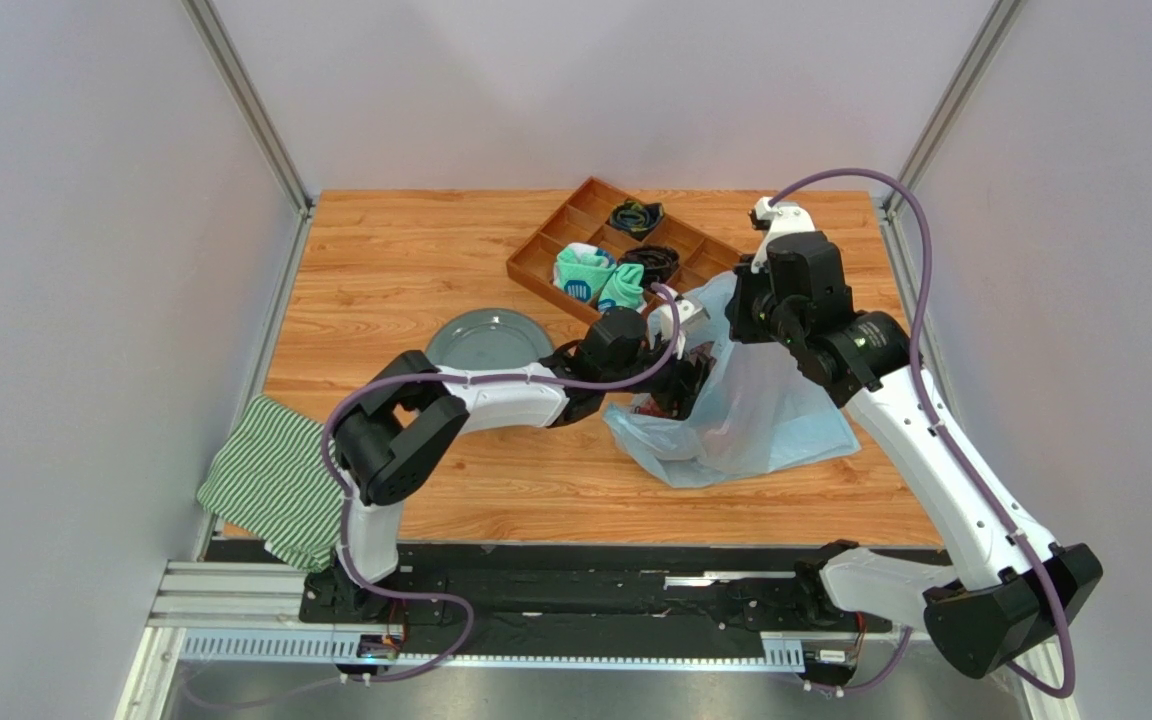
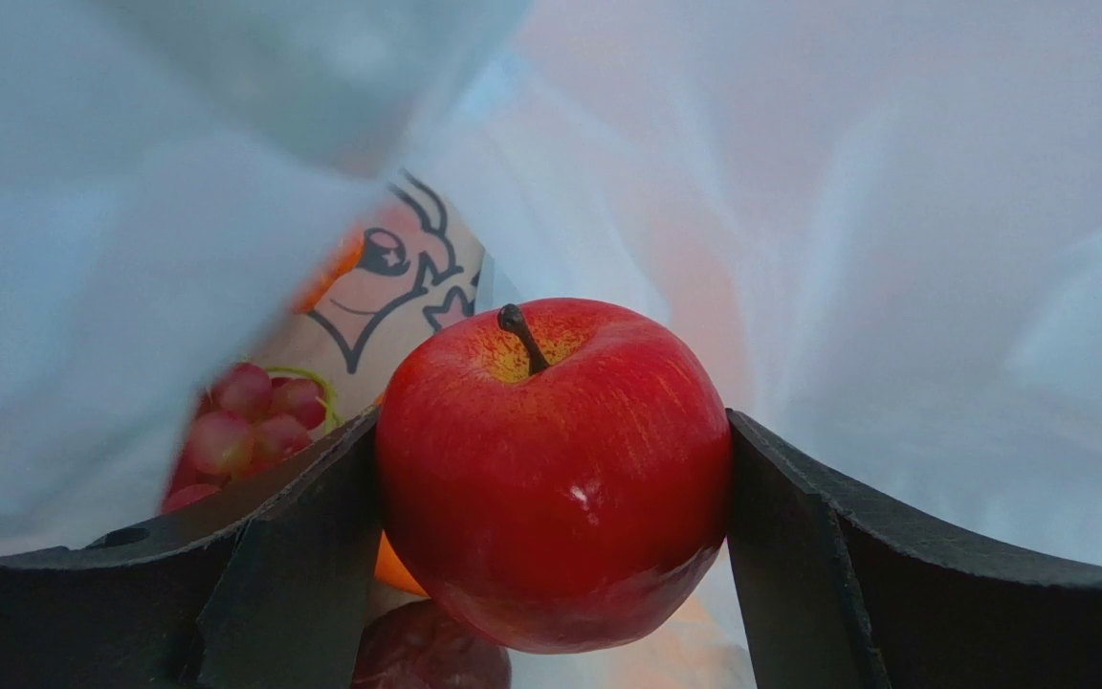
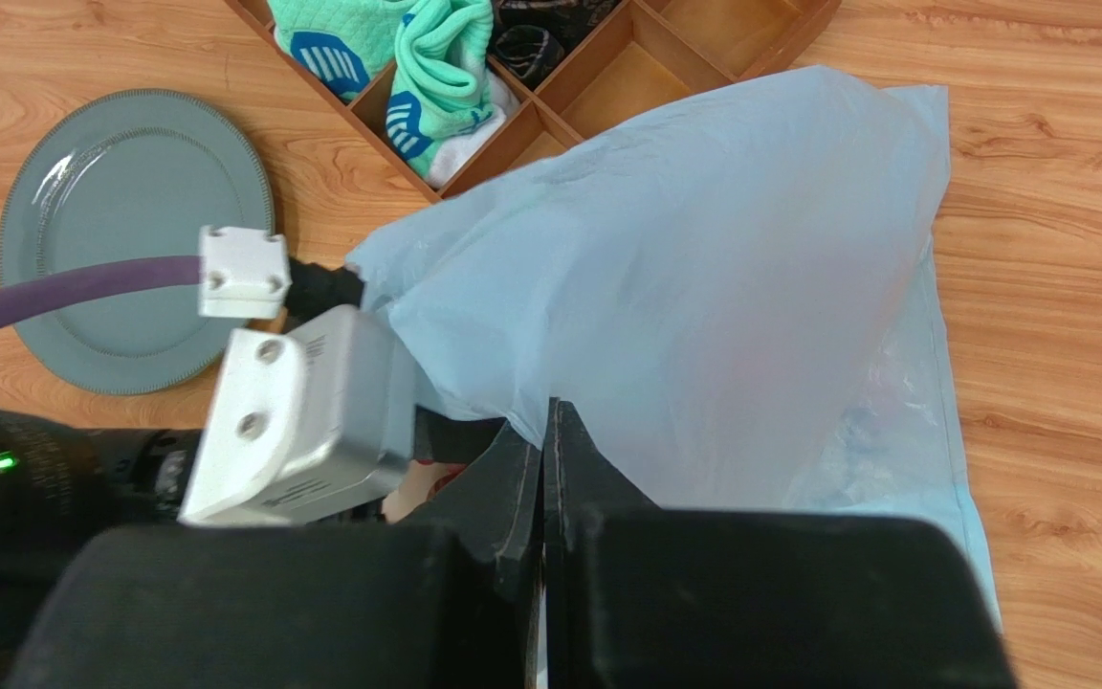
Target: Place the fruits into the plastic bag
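Inside the plastic bag (image 1: 763, 413), only your left wrist camera sees clearly: the left gripper (image 2: 554, 481) pinches one red apple (image 2: 554, 445) between its fingers. Beside it you can count one dark red grape bunch (image 2: 248, 424), one dark purple fruit (image 2: 428, 653) below, and a sliver of one orange fruit (image 2: 396, 570) under the apple. From above, the film hides most of these; you see dark red fruit shapes and the left arm reaching into the bag's mouth. Your right wrist view shows the right gripper (image 3: 543, 460) pressed together on the bag's upper edge. On the table: one grey plate (image 1: 485, 338), one wooden tray (image 1: 560, 240), one striped cloth (image 1: 274, 480).
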